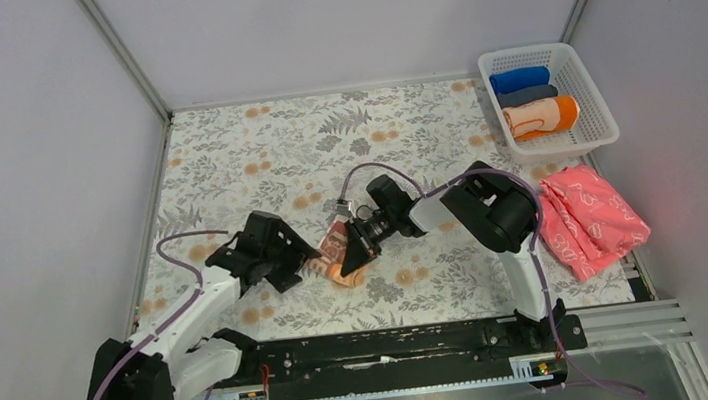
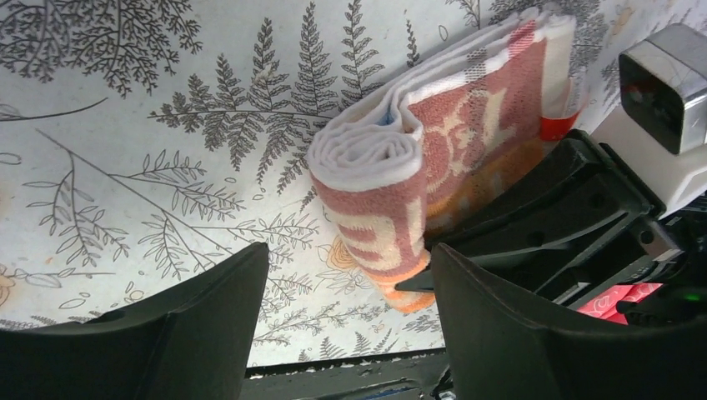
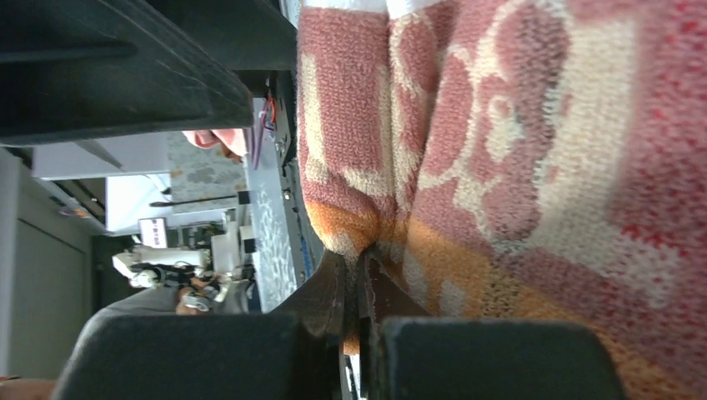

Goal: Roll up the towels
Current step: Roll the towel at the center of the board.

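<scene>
A pale peach towel with orange and pink lettering (image 1: pixel 338 250) lies partly rolled on the floral table, near the middle front. It also shows in the left wrist view (image 2: pixel 417 158) and the right wrist view (image 3: pixel 517 167). My right gripper (image 1: pixel 354 255) is shut on the towel's orange edge, with the cloth pinched between its jaws (image 3: pixel 360 271). My left gripper (image 1: pixel 302 259) is open and empty just left of the roll's end, its jaws spread apart (image 2: pixel 348 257). The orange-bordered towel (image 1: pixel 542 116) lies rolled in the white basket.
The white basket (image 1: pixel 565 144) stands at the back right and also holds a blue roll (image 1: pixel 520 79) and a dark grey roll (image 1: pixel 527 96). A crumpled pink cloth (image 1: pixel 589 219) lies at the right edge. A black rail (image 1: pixel 397 346) runs along the table's front.
</scene>
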Action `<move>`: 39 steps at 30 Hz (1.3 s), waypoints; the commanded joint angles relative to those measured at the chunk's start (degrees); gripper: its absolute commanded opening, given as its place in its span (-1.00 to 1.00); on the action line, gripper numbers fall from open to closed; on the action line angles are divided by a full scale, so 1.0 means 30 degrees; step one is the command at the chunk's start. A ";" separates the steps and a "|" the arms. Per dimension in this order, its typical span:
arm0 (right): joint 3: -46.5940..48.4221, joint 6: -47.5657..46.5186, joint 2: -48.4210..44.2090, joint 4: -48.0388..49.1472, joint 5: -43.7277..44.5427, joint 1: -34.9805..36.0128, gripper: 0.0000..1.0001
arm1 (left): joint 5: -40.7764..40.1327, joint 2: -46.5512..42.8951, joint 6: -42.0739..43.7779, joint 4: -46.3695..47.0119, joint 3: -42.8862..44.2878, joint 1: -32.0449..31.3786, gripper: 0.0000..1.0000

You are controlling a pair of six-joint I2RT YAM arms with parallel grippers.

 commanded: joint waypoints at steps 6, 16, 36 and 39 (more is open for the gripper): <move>-0.0615 0.2810 0.1374 0.1323 -0.0713 -0.0731 -0.98 | 0.0593 0.2887 0.0219 0.3269 -0.0004 -0.0071 0.34; -0.0262 -0.1085 -0.1032 -0.2816 0.1303 -0.0710 -0.76 | 0.0592 0.5308 0.0442 0.4413 -0.0361 -0.0111 -0.13; 0.0462 -1.1601 -0.9627 -1.0400 2.0311 0.6658 0.26 | 0.0361 0.6592 0.1288 0.2875 0.0992 -0.0422 -0.32; 0.0767 -1.2291 -0.9277 -1.0202 2.2463 0.8091 0.26 | 0.0374 0.6608 0.1353 0.2804 0.1102 -0.0436 -0.32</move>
